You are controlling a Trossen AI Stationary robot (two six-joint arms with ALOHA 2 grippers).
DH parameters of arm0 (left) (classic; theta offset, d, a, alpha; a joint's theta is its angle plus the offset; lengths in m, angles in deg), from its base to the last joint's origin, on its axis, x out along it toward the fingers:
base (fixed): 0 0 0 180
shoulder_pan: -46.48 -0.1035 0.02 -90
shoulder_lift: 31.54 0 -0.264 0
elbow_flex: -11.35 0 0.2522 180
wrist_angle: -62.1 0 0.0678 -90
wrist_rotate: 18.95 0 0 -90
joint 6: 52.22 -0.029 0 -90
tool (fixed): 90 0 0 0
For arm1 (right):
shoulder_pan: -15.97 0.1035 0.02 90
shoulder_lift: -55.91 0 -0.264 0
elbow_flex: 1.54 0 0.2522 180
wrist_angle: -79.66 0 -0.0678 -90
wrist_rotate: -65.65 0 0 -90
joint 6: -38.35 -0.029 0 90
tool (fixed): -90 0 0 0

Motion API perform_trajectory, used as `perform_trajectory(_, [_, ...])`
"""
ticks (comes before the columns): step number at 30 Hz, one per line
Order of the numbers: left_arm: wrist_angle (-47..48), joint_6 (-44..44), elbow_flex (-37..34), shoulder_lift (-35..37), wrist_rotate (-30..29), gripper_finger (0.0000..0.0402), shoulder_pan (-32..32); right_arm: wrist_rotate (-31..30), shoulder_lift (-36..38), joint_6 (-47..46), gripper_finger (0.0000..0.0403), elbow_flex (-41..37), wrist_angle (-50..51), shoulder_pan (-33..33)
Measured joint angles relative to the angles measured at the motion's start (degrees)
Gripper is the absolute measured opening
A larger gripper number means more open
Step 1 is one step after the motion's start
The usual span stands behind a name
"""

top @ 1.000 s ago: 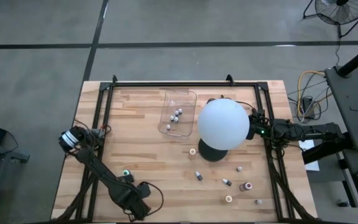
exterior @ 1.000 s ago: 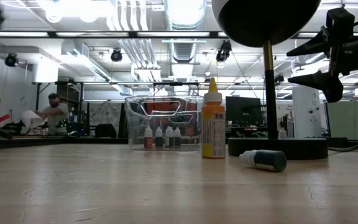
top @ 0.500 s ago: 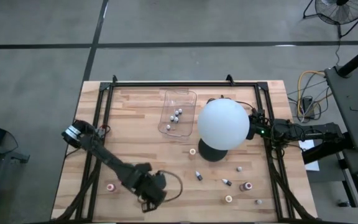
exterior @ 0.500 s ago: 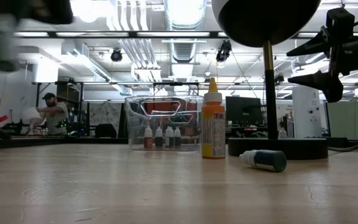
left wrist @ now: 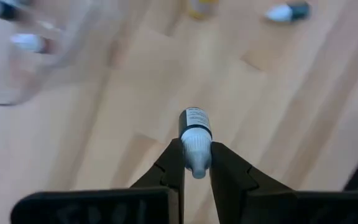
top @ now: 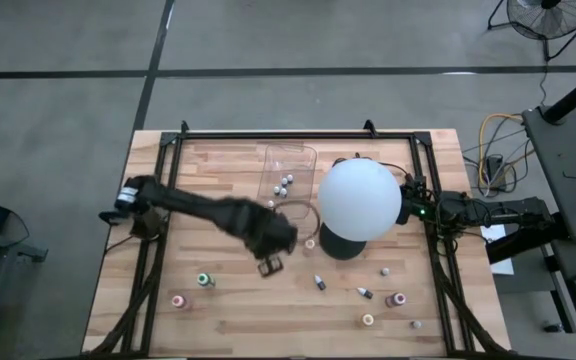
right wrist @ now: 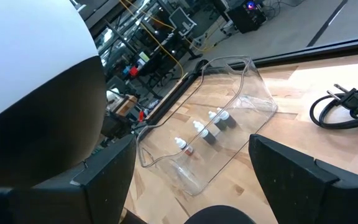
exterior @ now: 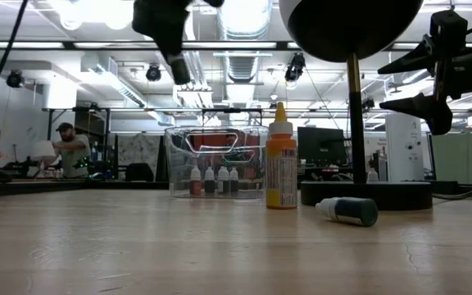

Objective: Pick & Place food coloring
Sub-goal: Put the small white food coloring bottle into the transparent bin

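My left gripper (top: 270,262) hangs above the table's middle, just in front of the clear tray (top: 286,180), and is shut on a tiny dark food coloring bottle (left wrist: 194,132) with a white cap. In the low view the left gripper (exterior: 177,65) is high up, pointing down. The tray holds several small bottles (right wrist: 211,127) standing upright. More food coloring bottles lie loose on the table: a green one (top: 204,280), a pink one (top: 178,300) and several at the near right (top: 365,292). My right gripper (right wrist: 191,186) waits open at the table's right edge. My left gripper pinches the bottle's white cap end (left wrist: 197,155) between its two fingers (left wrist: 174,163). The fingers point steeply down. The bottle's dark body sticks out beyond the fingertips, lifted clear of the table.
A big white globe (top: 360,200) on a black base (top: 343,246) stands right of the tray, close to the left gripper. A yellow bottle (exterior: 281,168) stands upright and a dark one (exterior: 349,211) lies beside the base. A black frame (top: 298,133) runs along the table's far edge.
My left gripper, staying shut, has risen from the table's near edge at the left and swung toward the far right, toward the tray, carrying the small bottle clear of the table. It has tipped to point more steeply down. The right arm has kept still.
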Motion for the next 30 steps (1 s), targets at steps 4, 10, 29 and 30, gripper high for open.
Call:
perform_trajectory(4, [1.33,-1.93,1.64,0.0,-1.0,0.0027,-5.55,0.0,0.0,0.0,0.0302,-0.01,0.0,0.0])
perform_trajectory(10, [1.49,-8.22,2.43,0.0,-0.98,0.0027,-14.41,-0.01,0.0,0.0,0.0302,0.0,0.0,0.0])
perform_trajectory(29, [-0.32,-35.68,2.49,-0.7,-0.92,0.0026,-32.04,0.0,-0.02,0.02,0.0302,-0.01,0.0,0.0])
perform_trajectory(30, [-0.55,-36.68,2.49,-1.08,-0.92,0.0026,-32.55,-0.02,-0.02,0.0,0.0302,0.01,0.0,0.0])
